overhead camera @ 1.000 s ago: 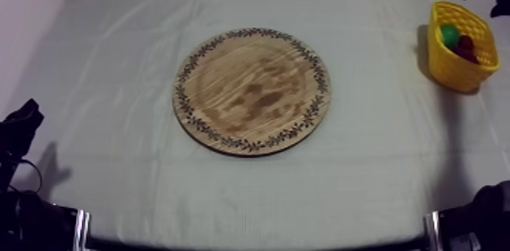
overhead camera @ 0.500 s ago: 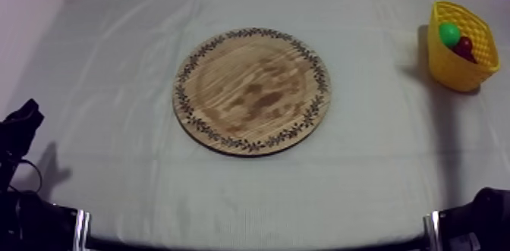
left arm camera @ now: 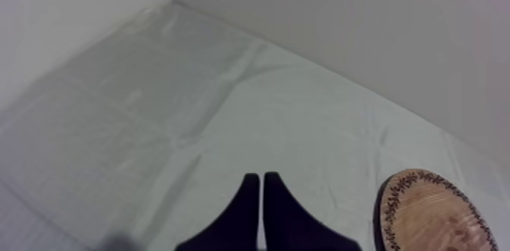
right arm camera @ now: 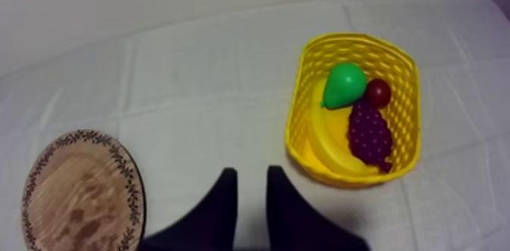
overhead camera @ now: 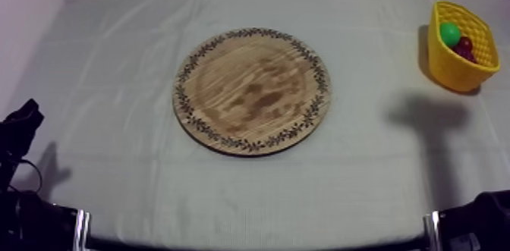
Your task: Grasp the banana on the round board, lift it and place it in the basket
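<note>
Withdrawn from over the yellow basket [right arm camera: 354, 39], your right fingers [right arm camera: 222, 201] are closing, left fingers [left arm camera: 244, 208] pressed together. It holds pear [right arm camera: 344, 85], small red fruit [right arm camera: 379, 92]; right wrist view adds banana [right arm camera: 326, 136], probably grapes [right arm camera: 369, 134].

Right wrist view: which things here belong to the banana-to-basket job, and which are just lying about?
Job in hand:
- curved yellow toy banana, already lying in the yellow plastic basket
- round wooden board with patterned rim, bare
- right gripper, closing

Just lying about:
- green toy pear, purple bunch of grapes and small red fruit, all in the basket beside the banana
</note>
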